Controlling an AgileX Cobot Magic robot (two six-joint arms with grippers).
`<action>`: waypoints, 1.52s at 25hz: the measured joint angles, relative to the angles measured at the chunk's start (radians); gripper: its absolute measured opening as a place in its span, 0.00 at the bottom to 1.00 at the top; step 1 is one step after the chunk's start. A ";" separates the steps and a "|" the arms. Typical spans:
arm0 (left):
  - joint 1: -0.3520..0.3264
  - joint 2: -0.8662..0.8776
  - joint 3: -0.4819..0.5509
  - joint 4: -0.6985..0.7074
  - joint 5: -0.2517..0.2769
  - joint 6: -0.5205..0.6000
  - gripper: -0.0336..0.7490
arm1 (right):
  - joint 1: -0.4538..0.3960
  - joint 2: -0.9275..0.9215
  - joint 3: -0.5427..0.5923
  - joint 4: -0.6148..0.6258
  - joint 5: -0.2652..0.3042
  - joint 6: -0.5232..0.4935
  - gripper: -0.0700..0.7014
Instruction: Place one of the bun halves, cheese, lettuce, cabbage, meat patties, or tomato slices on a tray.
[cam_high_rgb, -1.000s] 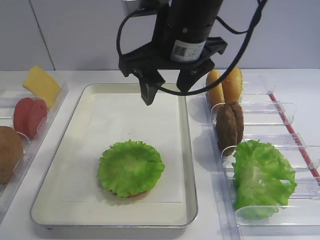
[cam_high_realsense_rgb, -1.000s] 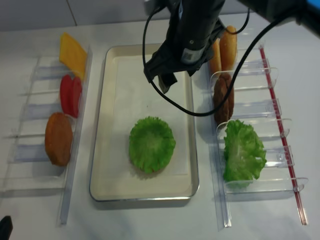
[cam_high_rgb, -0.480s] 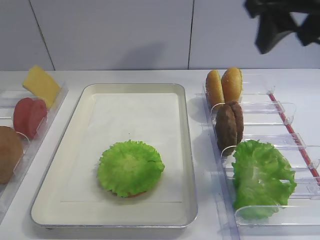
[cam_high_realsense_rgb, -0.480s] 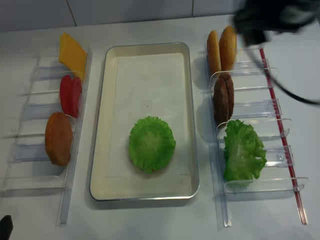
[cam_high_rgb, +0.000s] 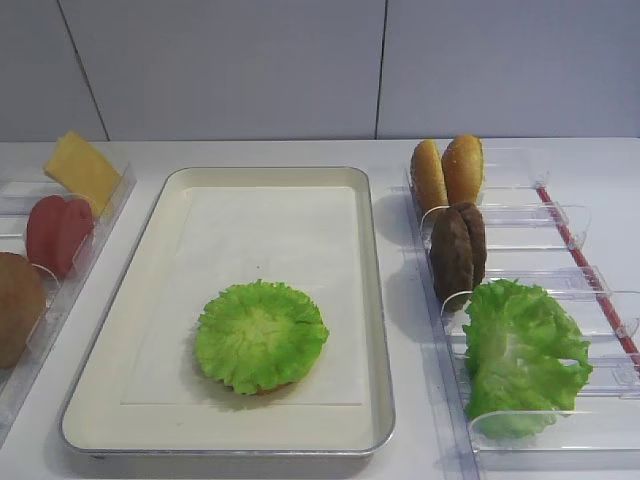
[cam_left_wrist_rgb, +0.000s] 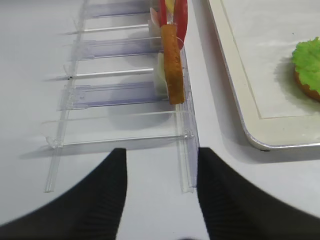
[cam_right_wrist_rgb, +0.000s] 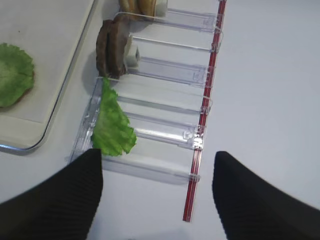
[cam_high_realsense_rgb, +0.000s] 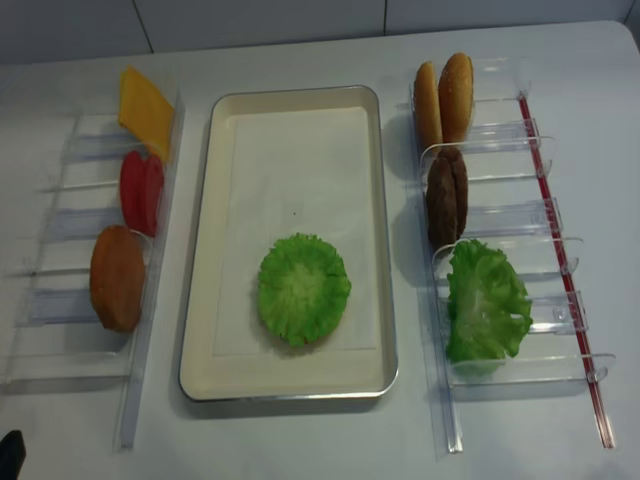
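Observation:
The silvery tray (cam_high_rgb: 150, 260) (cam_high_realsense_rgb: 205, 250) holds the round frilly lettuce (cam_high_rgb: 260, 335) (cam_high_realsense_rgb: 303, 288), which lies on a bun half (cam_left_wrist_rgb: 306, 91). Two more bun halves (cam_high_rgb: 446, 172) and the meat patties (cam_high_rgb: 458, 250) stand in the right holders. On the left are the cheese (cam_high_rgb: 82, 170) and the tomato slices (cam_high_rgb: 58, 232). Only a dark tip of my left gripper shows in the overhead views. My right gripper (cam_right_wrist_rgb: 157, 200) hangs open and empty over the front end of the right rack. My left gripper (cam_left_wrist_rgb: 161, 195) is open and empty near the front of the left rack.
Bunched green leaves (cam_high_rgb: 525, 355) fill the front right holder (cam_right_wrist_rgb: 165, 135). An orange-brown disc (cam_high_realsense_rgb: 117, 277) stands in the left clear rack (cam_left_wrist_rgb: 115, 95). A red strip (cam_right_wrist_rgb: 205, 100) runs along the right rack's outer side.
The right arm has left its place above the tray, swung right and gone out of both overhead views. The lettuce stays where it was on the tray.

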 joint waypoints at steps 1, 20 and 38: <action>0.000 0.000 0.000 0.000 0.000 0.000 0.45 | -0.017 -0.056 0.041 0.002 0.002 0.000 0.75; 0.000 0.000 0.000 0.000 0.000 0.000 0.45 | -0.337 -0.526 0.398 0.045 -0.136 -0.274 0.74; 0.000 0.000 0.000 0.000 0.000 0.000 0.45 | -0.337 -0.526 0.407 0.028 -0.136 -0.203 0.74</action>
